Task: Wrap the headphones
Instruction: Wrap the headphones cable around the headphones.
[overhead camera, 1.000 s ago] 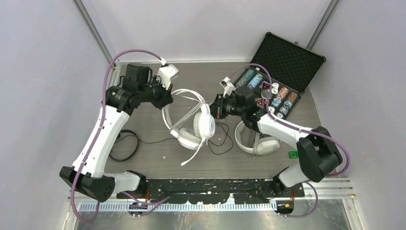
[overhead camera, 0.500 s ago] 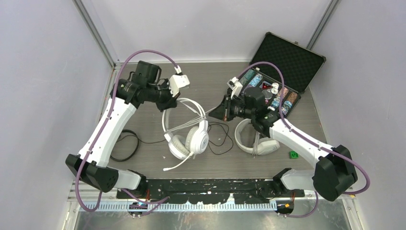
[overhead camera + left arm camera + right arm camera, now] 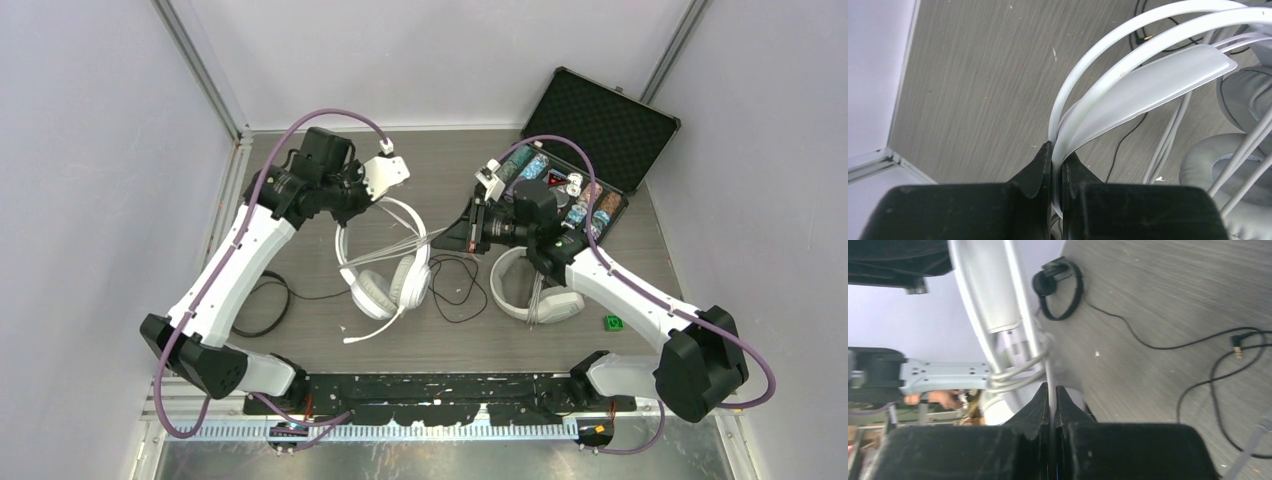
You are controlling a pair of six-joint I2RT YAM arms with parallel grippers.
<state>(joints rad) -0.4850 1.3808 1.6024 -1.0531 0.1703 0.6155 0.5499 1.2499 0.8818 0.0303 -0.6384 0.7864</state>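
White headset near the middle of the surface, its headband clamped between the closed fingers of the left tool. Its cable runs taut across the band to the right tool — pinched shut on it. A second white headset lies under the right arm; black headset at left; open case at the far right corner.

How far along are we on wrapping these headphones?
Done: a few turns of white cable already circle the band of the middle white headset. In hand: the left gripper clamps that band, and the right gripper pinches the cable taut. Left: finishing that wrap, and the black headset, its black cable loose on the table. The other white headset: can't tell if wrapped.
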